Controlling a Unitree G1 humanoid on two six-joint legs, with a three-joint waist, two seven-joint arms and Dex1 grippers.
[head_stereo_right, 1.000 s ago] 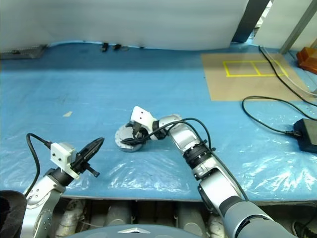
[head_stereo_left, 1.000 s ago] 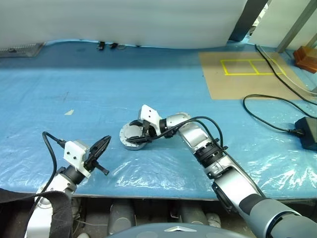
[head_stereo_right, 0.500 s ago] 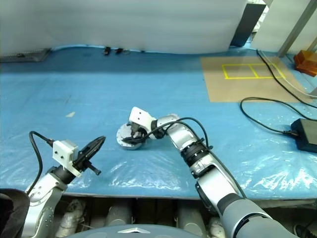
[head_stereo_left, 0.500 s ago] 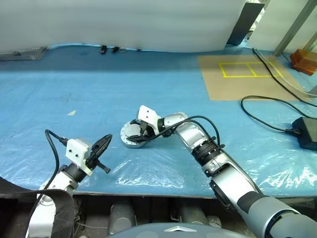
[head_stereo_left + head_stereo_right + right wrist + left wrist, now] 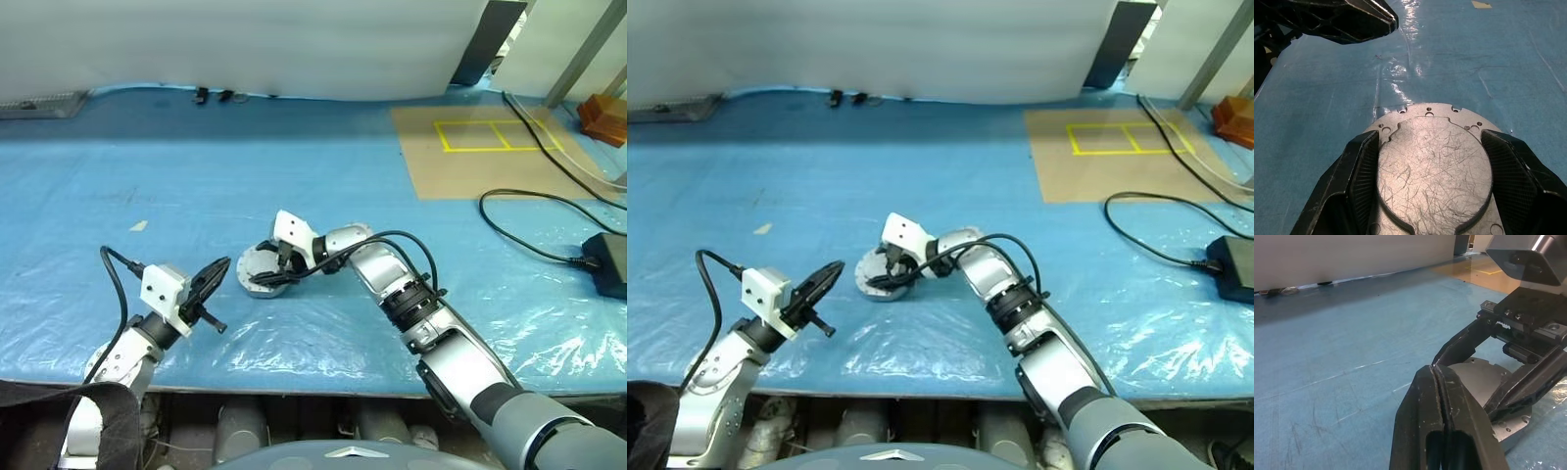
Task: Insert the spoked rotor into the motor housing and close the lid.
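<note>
Right gripper (image 5: 1432, 196) straddled the motor housing (image 5: 260, 270) above the blue plastic sheet (image 5: 294, 176), its two black fingers (image 5: 1359, 166) spread wide and lying along opposite sides of the round silver body; the pads were pressing on the metal; the left gripper (image 5: 208, 281) hovered just beside the housing, clenched tight on nothing, its tips pointing toward the part.

The housing was held tilted above the sheet near the table's front edge; its upturned face in the right wrist view was a scratched plate with small holes round the rim; no windings, rotor or separate lid could be made out.

Judged by looks, the housing was solid machined metal: stiff, fairly heavy for its size, unlikely to be hurt by a firm squeeze; its smooth round wall and the slick, wrinkled plastic under it suggested it could skid or spin under a sideways push; the sound hold appeared to be across the full width at the side wall, low enough to avoid tipping.
</note>
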